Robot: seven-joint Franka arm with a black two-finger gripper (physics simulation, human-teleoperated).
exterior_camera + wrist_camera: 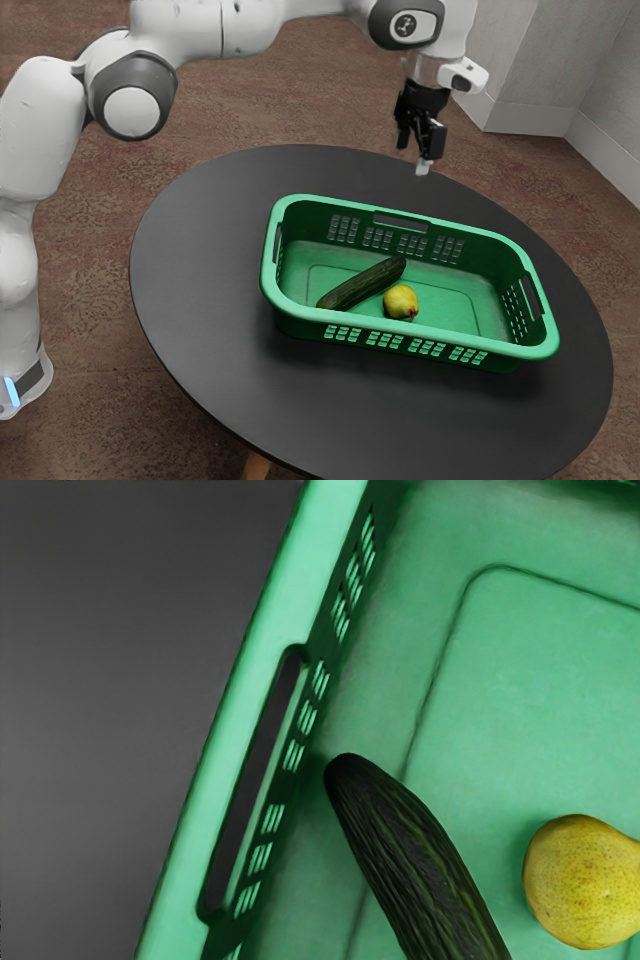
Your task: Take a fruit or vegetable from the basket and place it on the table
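My gripper (421, 165) hangs above the table, higher than the basket and beyond its far long wall in the exterior view; whether it is open or shut cannot be told. Inside the green basket (540, 352) lie a dark green cucumber (362, 284) and a yellow pear (401, 301), close beside each other on the basket floor. The wrist view looks down on the basket (222, 725), with the cucumber (415, 855) pointing one end at the wall with the slotted handle and the pear (583, 882) beside it.
A round dark table (200, 260) carries the basket, whose raised rim and perforated walls surround the produce. Table surface (110, 700) extends outside the handled wall. Pale room walls (540, 65) stand at the exterior view's upper right.
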